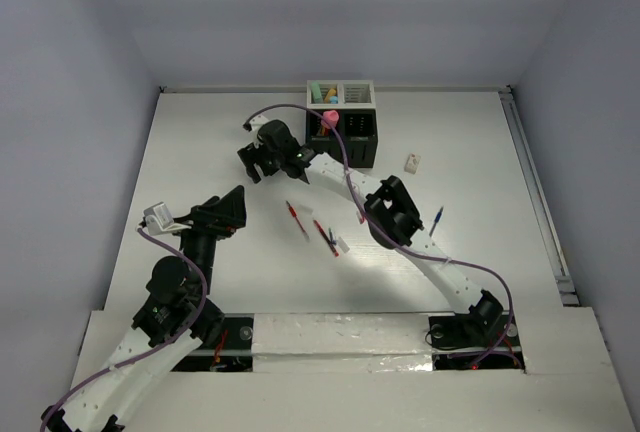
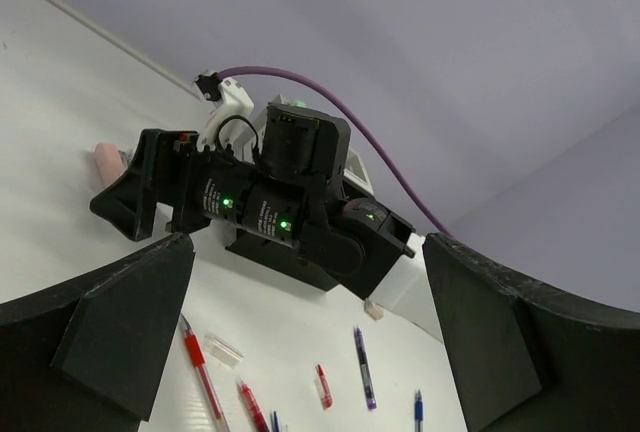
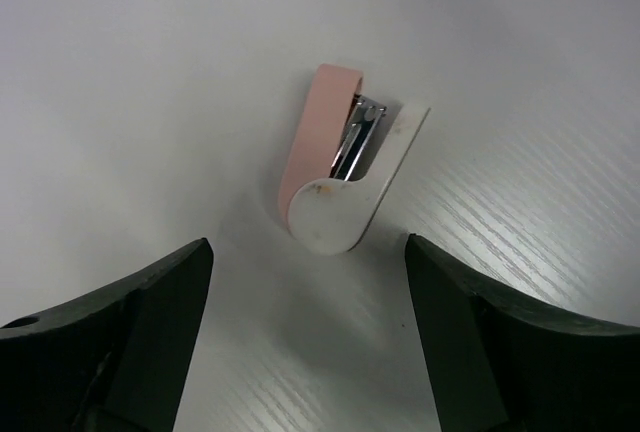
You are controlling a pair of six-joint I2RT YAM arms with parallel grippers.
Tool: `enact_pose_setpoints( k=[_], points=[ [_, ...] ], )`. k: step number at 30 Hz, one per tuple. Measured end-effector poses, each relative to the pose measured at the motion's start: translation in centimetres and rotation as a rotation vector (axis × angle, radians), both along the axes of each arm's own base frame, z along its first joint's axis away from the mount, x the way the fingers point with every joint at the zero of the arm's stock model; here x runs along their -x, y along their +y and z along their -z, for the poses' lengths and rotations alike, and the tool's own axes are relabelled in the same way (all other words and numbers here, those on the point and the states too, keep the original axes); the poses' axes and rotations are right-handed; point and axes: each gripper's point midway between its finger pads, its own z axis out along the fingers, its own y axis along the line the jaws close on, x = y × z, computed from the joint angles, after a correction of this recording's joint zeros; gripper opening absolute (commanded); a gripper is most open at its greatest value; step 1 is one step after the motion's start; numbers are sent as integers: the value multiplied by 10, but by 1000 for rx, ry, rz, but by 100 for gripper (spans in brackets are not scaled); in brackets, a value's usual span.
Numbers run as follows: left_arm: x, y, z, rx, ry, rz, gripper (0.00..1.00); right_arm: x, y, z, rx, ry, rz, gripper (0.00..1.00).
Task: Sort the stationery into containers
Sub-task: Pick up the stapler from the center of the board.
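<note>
1. Left of centre on the table (image 1: 200, 132), not far from the containers (image 1: 345, 137), is where the next pickup waits.
2. Right gripper (image 1: 255, 164) hangs over that spot, fingers apart and holding nothing. Left gripper (image 1: 228, 202), also spread and empty, sits back toward the bases, so the right is nearer.
3. Stapler (image 3: 335, 167) rests on the table just ahead of the right fingers, about centred between them. Its long axis runs away from the gripper, leaning right, rounded end nearest. Closing across its narrow width looks workable.
4. Pens (image 1: 295, 217) lie loose mid-table.
</note>
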Motion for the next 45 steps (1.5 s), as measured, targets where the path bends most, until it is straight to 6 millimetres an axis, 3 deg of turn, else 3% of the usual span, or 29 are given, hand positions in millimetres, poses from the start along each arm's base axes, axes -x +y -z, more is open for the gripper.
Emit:
enact_pose_setpoints(
  k=[5, 11, 14, 15, 18, 22, 25, 31, 34, 39, 43, 45],
  points=[
    [0, -2, 1, -2, -2, 10, 99, -11, 4, -2, -79, 12, 111, 72],
    [-3, -8, 7, -17, 9, 27, 99, -22, 10, -4, -160, 20, 191, 72],
    [-4, -11, 12, -25, 13, 32, 98, -25, 10, -4, -178, 20, 220, 54],
    [-5, -11, 13, -28, 16, 33, 98, -26, 9, -4, -182, 22, 231, 44],
    [-5, -11, 14, -34, 14, 31, 98, -29, 9, -2, -200, 22, 257, 30],
    [-5, -10, 15, -38, 10, 29, 98, -30, 12, -2, -237, -2, 264, 20],
    [-5, -9, 15, -43, 7, 23, 98, -24, 9, -4, -243, -17, 254, 15],
    [-5, -3, 18, -56, 4, -6, 98, 8, -3, -15, -203, -10, 212, 13],
    [-4, 1, 17, -54, -5, -22, 98, 21, -2, -46, -228, -39, 179, 13],
    [-2, 8, 15, -43, -22, -49, 98, 35, -5, -143, -347, -147, 141, 13],
    [-2, 9, 16, -46, -22, -55, 99, 42, -25, -224, -419, -278, 152, 12],
    [-3, 8, 16, -52, -22, -51, 99, 40, -43, -252, -433, -333, 175, 12]
  ],
)
